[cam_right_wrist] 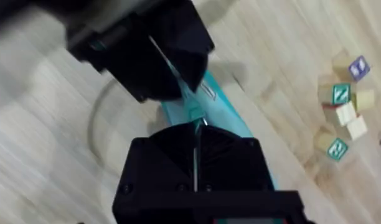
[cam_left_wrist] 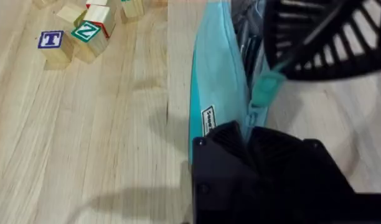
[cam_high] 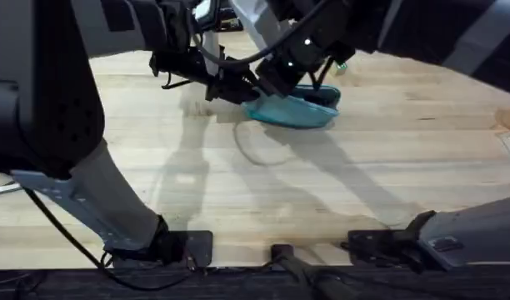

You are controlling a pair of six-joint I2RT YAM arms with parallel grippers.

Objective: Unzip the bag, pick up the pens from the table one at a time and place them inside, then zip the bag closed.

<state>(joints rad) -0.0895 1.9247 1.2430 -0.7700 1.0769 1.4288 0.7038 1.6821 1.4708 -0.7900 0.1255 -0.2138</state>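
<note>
the bag [cam_high: 298, 110] lies on the tabletop [cam_high: 263, 183] toward 12 o'clock of the overhead view, its zipper partly open with dark contents visible in the left wrist view. the left hand [cam_high: 238, 90] is clamped on the bag's near end, at its 9 o'clock side. the right hand [cam_right_wrist: 195, 127], fingers pressed together, pinches the zipper pull. lettered wooden blocks [cam_left_wrist: 78, 31] sit on the tabletop near the bag.
</note>
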